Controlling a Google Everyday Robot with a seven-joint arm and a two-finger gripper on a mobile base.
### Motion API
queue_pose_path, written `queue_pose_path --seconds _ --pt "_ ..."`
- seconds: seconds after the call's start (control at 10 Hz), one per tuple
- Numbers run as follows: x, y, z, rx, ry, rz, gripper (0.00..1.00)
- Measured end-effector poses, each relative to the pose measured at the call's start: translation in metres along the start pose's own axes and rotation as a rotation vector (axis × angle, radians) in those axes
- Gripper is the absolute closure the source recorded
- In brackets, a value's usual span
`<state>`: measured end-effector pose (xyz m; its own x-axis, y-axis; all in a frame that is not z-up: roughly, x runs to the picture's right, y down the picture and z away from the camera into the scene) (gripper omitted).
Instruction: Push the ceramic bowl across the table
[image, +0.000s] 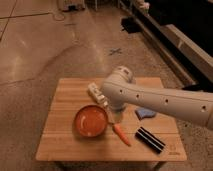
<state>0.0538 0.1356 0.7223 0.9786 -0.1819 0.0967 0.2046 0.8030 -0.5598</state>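
On the table (60, 142), ceramic bowl (91, 121), bare inside, gripper (116, 118) just beside its rim (grip unclear)

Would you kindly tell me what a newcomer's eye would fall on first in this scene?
The big white arm stands out first, reaching in from the right over the table, with its gripper hanging close beside the right rim of the ceramic bowl. Next comes that glossy orange-red bowl itself, left of the table's centre. An orange carrot lies to its lower right, with a black bar beyond.
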Motion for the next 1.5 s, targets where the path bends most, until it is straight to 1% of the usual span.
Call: queue_pose_path --seconds 0.2,0.3,0.5,0.8,1.2,1.4,1.5 --pt "-0.005 -0.002 0.005 0.001 -0.004 -0.003 0.35" --pt "-0.019 -0.004 0.009 0.000 -0.009 -0.007 0.35" --pt "-0.033 -0.007 0.013 0.003 -0.015 -0.018 0.35" --pt "-0.032 -0.007 0.020 0.001 -0.018 -0.023 0.35" --pt "-0.051 -0.012 0.033 -0.001 -0.027 -0.034 0.35" --pt "-0.050 -0.014 0.036 0.001 -0.028 -0.034 0.35" --pt "-0.053 -0.015 0.040 0.000 -0.033 -0.036 0.35"
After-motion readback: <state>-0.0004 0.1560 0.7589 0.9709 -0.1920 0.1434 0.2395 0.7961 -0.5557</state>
